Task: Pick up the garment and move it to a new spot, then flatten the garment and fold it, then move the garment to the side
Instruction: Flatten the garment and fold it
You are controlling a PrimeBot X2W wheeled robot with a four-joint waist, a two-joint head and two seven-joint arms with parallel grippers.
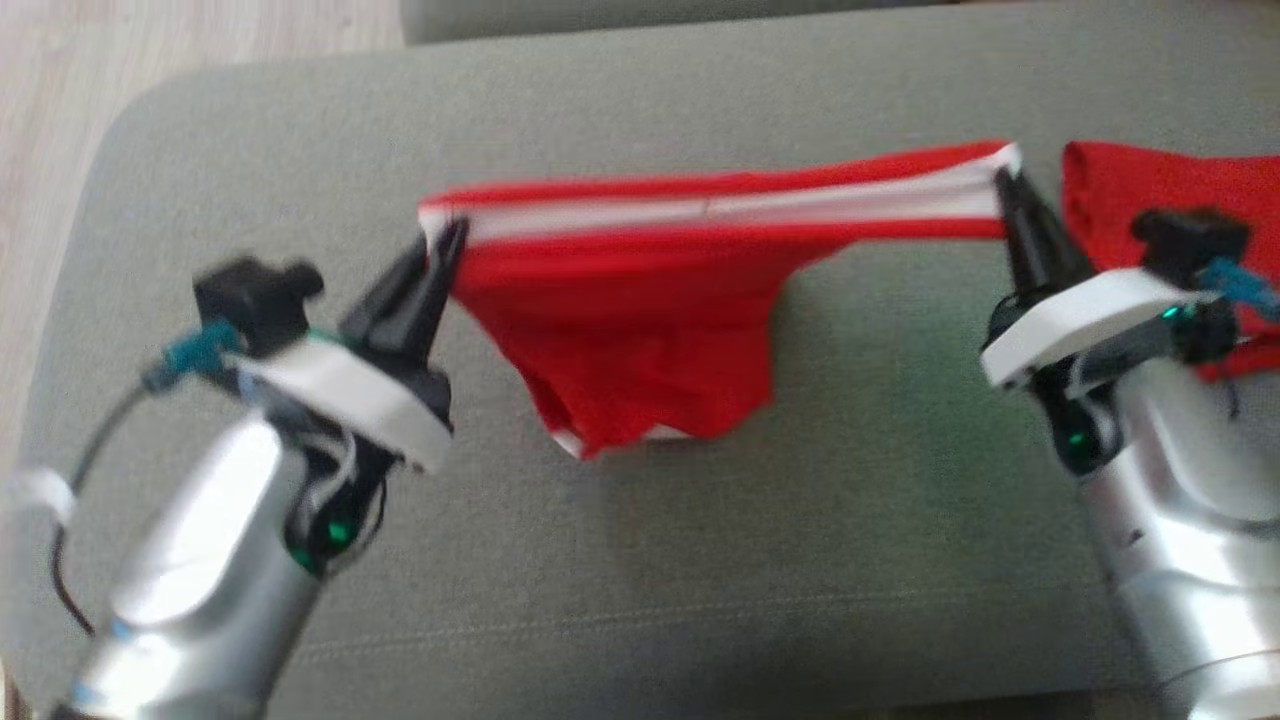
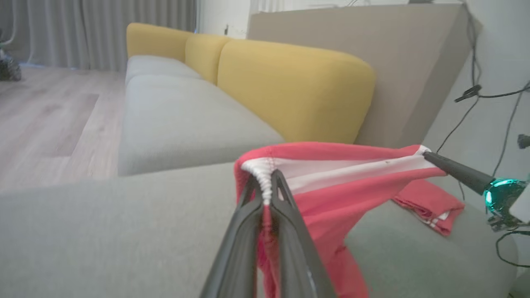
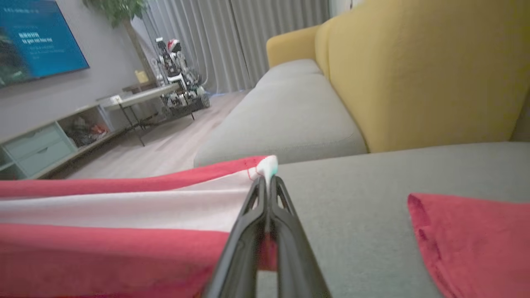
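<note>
Head view, looking down onto a broad grey-green upholstered seat cushion (image 1: 700, 560): finds a small red stretch-fabric garment with a white waistband (image 1: 640, 330) strung out in the air above the middle of that cushion, band pulled taut along the top, red body sagging beneath toward the upholstery; cannot tell whether the lowest fold touches. Grips the left end of the white band with the left gripper (image 1: 440, 245), long dark fingers pressed together on the bunched edge; pinches the right end likewise with the right gripper (image 1: 1005, 185), jaws shut on the fabric, as seen close up in both wrist views. Notes a second red cloth piece (image 1: 1150, 190) lying flat on the cushion just beyond the right gripper, near the held garment but apart from it. Judges this as the carry-and-lay-down stage, flattening and folding not yet done. Risks from here: spreading wider could slip the thin band out of so narrow a fingertip pinch, dropping one end into a crumpled heap; lowering unevenly could tuck the sagging body under itself; drifting rightward could land the garment on the second red cloth piece and tangle the two
</note>
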